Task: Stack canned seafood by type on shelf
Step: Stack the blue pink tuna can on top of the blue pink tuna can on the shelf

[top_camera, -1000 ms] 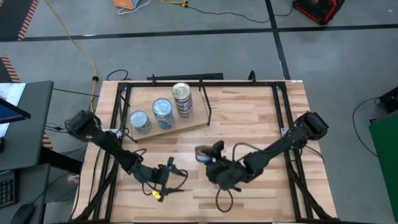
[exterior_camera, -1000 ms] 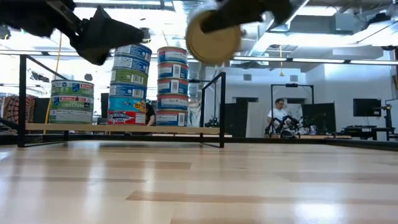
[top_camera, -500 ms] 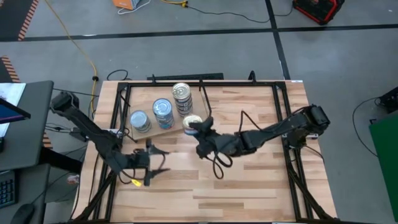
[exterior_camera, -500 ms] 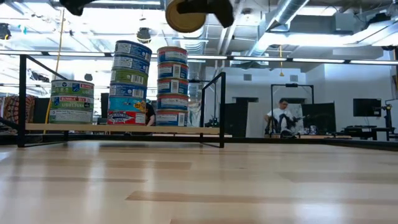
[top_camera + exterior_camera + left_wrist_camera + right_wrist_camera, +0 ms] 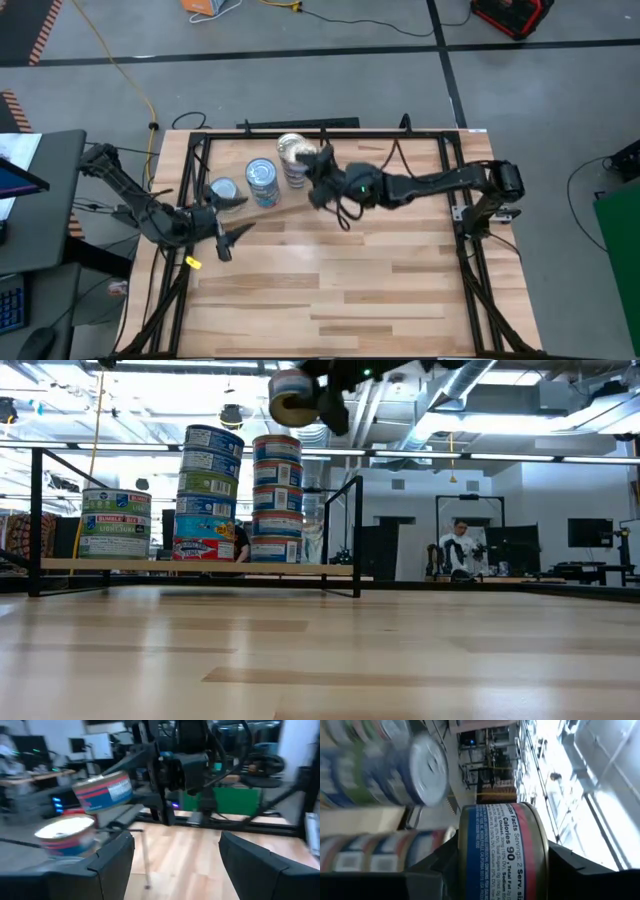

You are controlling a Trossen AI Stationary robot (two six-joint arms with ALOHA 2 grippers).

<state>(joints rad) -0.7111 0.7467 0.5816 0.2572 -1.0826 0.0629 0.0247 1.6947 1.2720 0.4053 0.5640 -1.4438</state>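
Three stacks of canned seafood stand on the plywood shelf [image 5: 300, 203]: a low one [image 5: 115, 520], a tall one [image 5: 208, 495] and another tall one [image 5: 277, 500] nearest the black rod [image 5: 358, 535]. My right gripper [image 5: 312, 168] is shut on a blue-and-red tin with gold rims [image 5: 292, 400], held high just over that last stack [image 5: 292, 170]. My left gripper [image 5: 236, 234] stands open and holds nothing. It is raised near the table's left side, in front of the shelf. In the left wrist view my left gripper [image 5: 175, 865] faces the held tin [image 5: 102, 792]. My right gripper pinches the tin between its two fingers [image 5: 432, 867], one on each flat end; the label wall [image 5: 502, 850] shows between them. The fingers lie about level and come from the table's right side. The tin is lifted clear and tilted, its gold end [image 5: 285, 405] partly toward the near edge.
A black metal frame [image 5: 455, 180] rims the tabletop. A yellow tag [image 5: 192, 262] hangs by my left arm. Bare butcher-block top [image 5: 380, 270] spreads in front of the shelf. A person [image 5: 462, 545] sits far behind the table.
My right gripper has carried the tin up and toward the far left, from mid-table to over the stack by the rod, rolling so that the tin's gold end no longer faces the near edge squarely. My left gripper has risen and drawn back toward the left edge, still open.
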